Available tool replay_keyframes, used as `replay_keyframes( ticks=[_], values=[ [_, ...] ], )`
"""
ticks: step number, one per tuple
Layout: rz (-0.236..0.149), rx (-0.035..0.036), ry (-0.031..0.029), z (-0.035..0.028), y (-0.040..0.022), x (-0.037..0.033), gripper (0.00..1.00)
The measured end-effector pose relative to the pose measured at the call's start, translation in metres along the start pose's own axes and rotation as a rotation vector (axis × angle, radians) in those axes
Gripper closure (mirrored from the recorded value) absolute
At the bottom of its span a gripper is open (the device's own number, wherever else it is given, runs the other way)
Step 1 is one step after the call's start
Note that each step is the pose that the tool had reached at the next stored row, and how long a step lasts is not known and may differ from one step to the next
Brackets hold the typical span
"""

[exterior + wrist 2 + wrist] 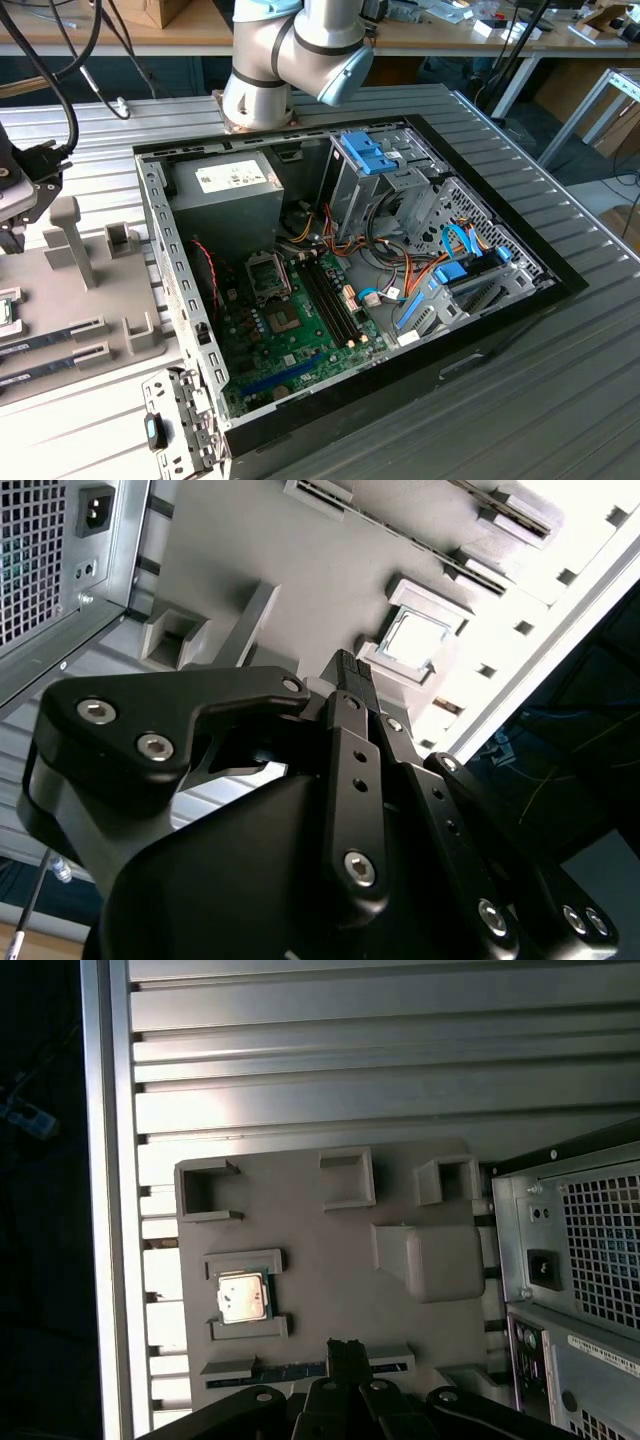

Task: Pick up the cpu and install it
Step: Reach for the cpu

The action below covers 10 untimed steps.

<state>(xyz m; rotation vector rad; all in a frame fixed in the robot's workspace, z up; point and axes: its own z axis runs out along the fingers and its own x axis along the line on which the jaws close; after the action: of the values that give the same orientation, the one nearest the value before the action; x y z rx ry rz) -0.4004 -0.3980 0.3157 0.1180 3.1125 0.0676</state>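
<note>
jaws closed, empty, near one cpu [243, 1297] on one grey holder [330, 1255].

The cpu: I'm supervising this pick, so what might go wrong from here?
1. The cpu sits between raised brackets on the grey fixture; the gripper, jaws together and not over it, could strike a bracket.
2. It lies flat, offering little edge to grip, so it may slip.

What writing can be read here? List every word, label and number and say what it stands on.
No text is legible.
White sticker on the power supply: print too small to read.
Label strip on the computer case back: blurred, unreadable.
Circuit board: markings too small to read.
Chip in its tray: no readable marking.
</note>
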Motion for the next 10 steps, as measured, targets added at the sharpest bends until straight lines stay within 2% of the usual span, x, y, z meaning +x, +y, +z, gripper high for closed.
replay_keyframes(
  ticks=[10],
  values=[
    [0.000, 0.0001, 0.0001, 0.0050, -0.0002, 0.0001, 0.89]
  ],
)
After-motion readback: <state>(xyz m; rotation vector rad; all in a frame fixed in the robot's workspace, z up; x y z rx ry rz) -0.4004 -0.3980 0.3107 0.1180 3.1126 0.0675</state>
